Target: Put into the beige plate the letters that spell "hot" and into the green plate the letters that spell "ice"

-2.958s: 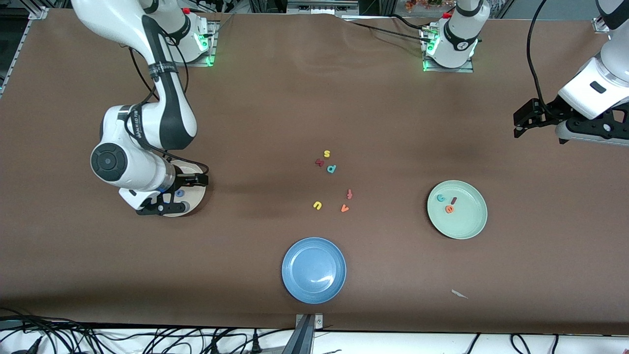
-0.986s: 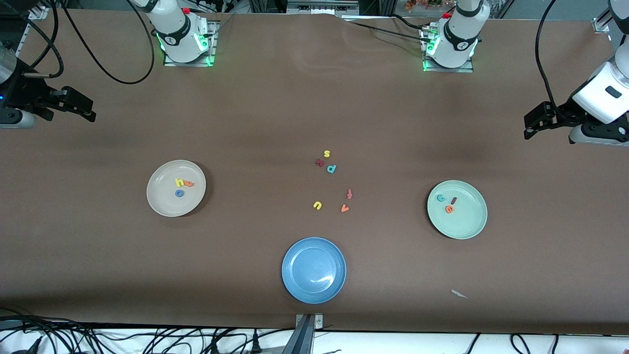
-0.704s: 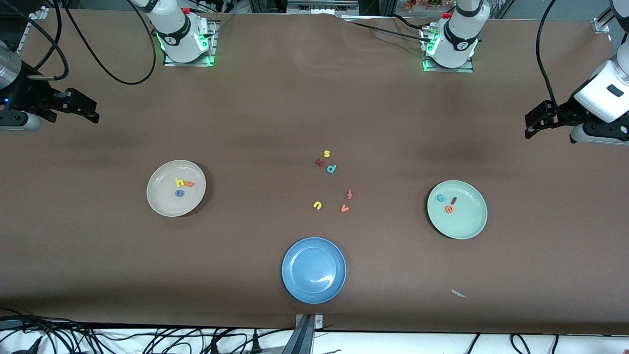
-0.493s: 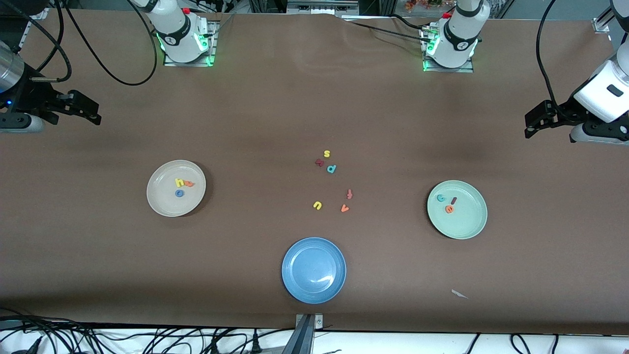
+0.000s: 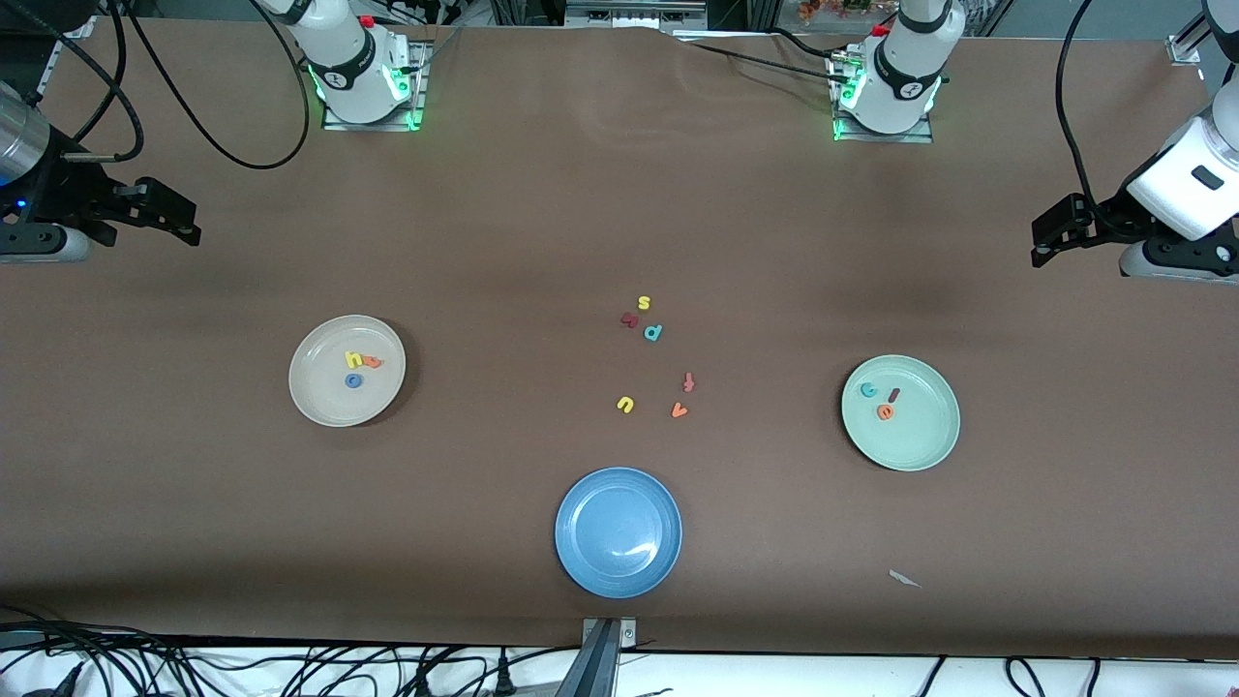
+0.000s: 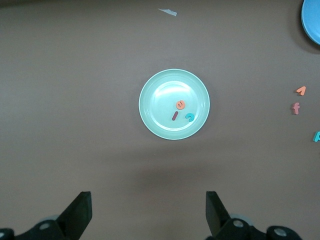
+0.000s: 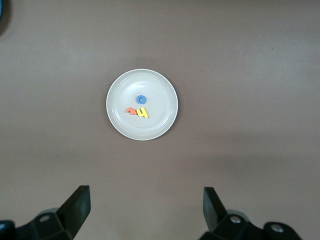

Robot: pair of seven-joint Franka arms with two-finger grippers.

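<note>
The beige plate (image 5: 324,402) lies toward the right arm's end of the table and holds the yellow h (image 5: 353,359), orange t (image 5: 373,363) and blue o (image 5: 353,380). In the green plate (image 5: 920,440), toward the left arm's end, lie the teal c (image 5: 868,390), dark red i (image 5: 893,394) and orange e (image 5: 885,411). My right gripper (image 5: 174,213) hangs open and empty over bare table at its own end. My left gripper (image 5: 1047,232) is likewise open and empty at its end. Each wrist view looks down on its plate (image 7: 160,95) (image 6: 155,120) from high up, past open fingers.
A blue plate (image 5: 581,561) with nothing in it sits near the front edge. Loose letters lie mid-table: yellow s (image 5: 644,303), a dark red letter (image 5: 629,319), teal d (image 5: 653,333), orange-red f (image 5: 688,381) and v (image 5: 679,410), yellow u (image 5: 625,404). A paper scrap (image 5: 904,579) lies nearer the front camera than the green plate.
Three seconds ago the right gripper was down at the beige plate; it has withdrawn to the table's end. Over the last second both arms only drifted slightly.
</note>
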